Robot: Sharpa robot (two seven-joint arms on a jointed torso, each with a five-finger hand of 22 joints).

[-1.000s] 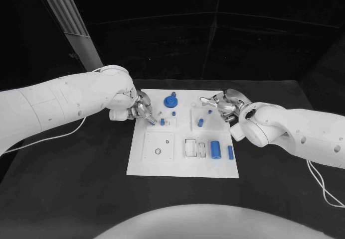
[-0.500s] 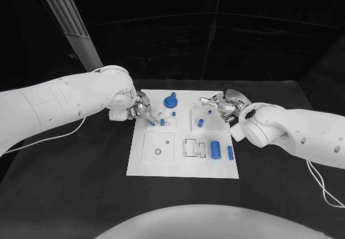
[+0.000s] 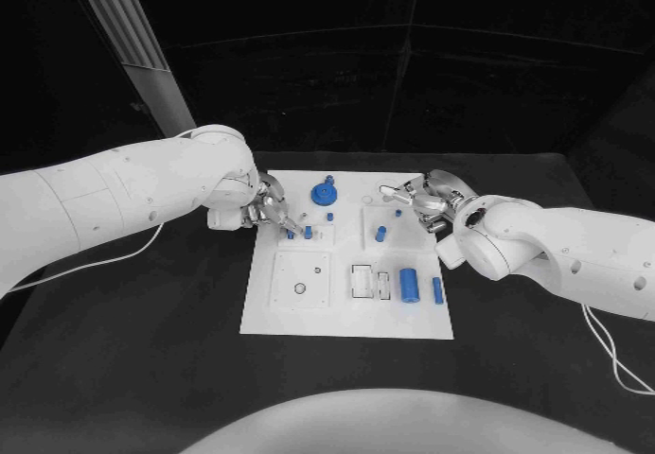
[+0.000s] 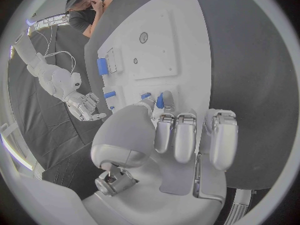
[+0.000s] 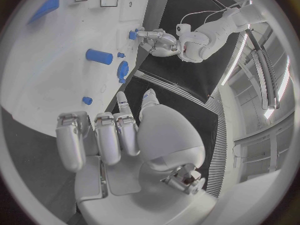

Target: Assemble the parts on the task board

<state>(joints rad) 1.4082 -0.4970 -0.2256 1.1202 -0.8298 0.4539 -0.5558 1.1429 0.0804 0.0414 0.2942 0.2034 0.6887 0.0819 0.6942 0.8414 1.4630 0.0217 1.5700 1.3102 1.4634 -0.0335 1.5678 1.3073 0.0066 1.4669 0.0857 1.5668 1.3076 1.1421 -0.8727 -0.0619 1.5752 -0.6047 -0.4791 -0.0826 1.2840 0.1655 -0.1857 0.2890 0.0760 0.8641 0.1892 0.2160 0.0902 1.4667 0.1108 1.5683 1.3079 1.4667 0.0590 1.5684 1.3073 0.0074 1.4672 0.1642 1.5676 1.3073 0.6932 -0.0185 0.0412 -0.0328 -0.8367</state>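
Observation:
The white task board [image 3: 342, 317] lies in the middle of the black table. My left hand [image 3: 254, 208] hovers at the board's far left part and pinches a small blue peg [image 4: 160, 101] between thumb and a finger, just above the board; its other fingers [image 4: 185, 135] are curled. Another small blue peg [image 3: 309, 230] stands right beside it. My right hand [image 3: 420, 198] hangs over the board's far right corner with fingers [image 5: 106, 135] curled and nothing seen in it. A blue round knob [image 3: 324, 194] stands between the two hands.
A blue cylinder [image 3: 408, 281] and a blue bar [image 3: 438, 289] lie on the board's near right part, next to white inserts [image 3: 362, 281]. Small blue pieces [image 3: 382, 230] sit near the right hand. A grey post [image 3: 144, 66] rises at the far left.
The left hand's fingertips have hardly shifted. The right hand has barely moved.

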